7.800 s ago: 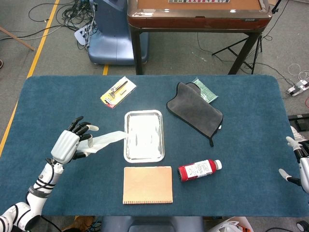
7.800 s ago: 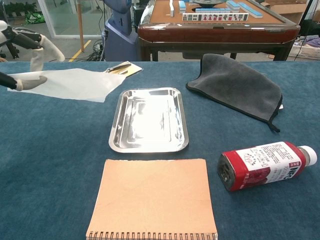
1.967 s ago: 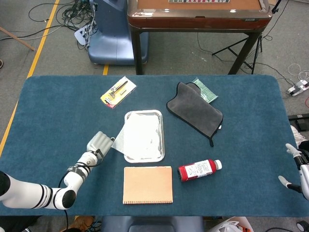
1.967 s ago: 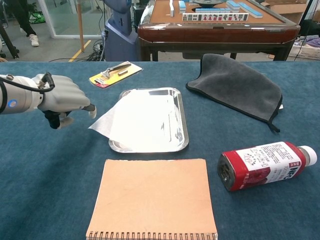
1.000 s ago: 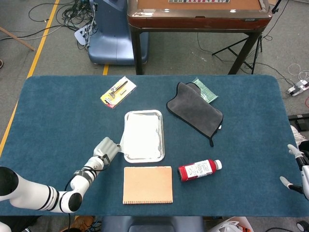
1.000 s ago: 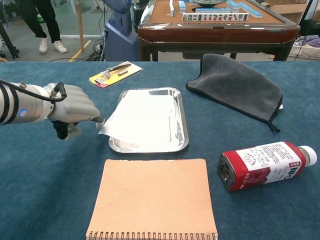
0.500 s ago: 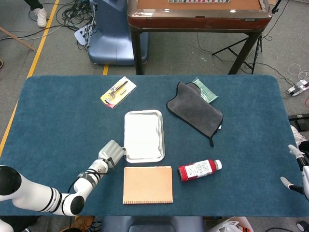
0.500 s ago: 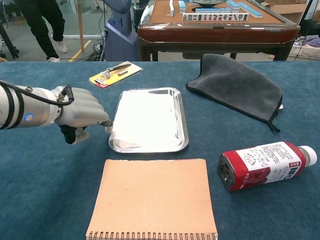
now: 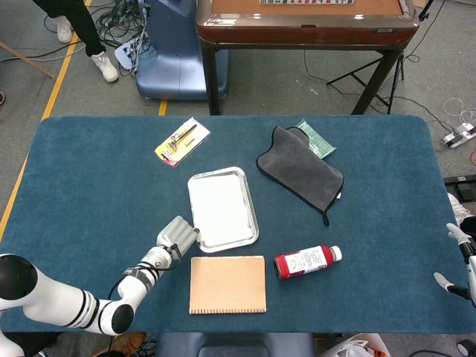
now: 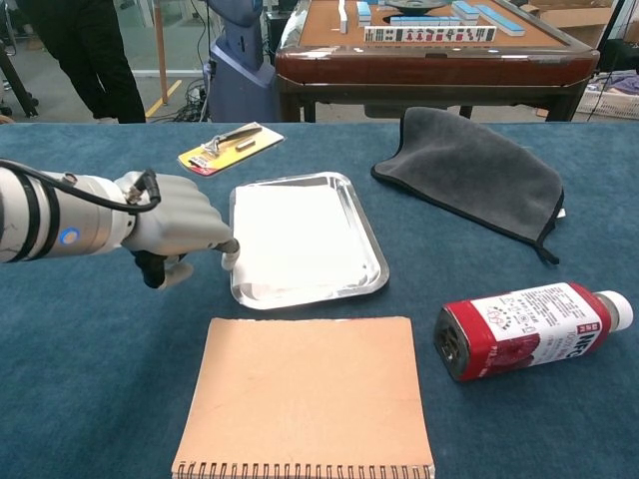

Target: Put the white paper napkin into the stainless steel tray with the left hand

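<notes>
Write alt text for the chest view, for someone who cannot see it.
A grey robotic left hand rests its fingertips at the left rim of a rectangular stainless steel tray, where a white paper napkin lies flat, on a blue cloth table. Nearby lie a tan spiral notebook, a red bottle on its side and a dark grey cloth.

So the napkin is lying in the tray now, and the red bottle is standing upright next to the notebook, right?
Not quite. The red bottle lies on its side beside the notebook, as the chest view shows. The white napkin does lie in the steel tray, with the left hand at the tray's edge.
</notes>
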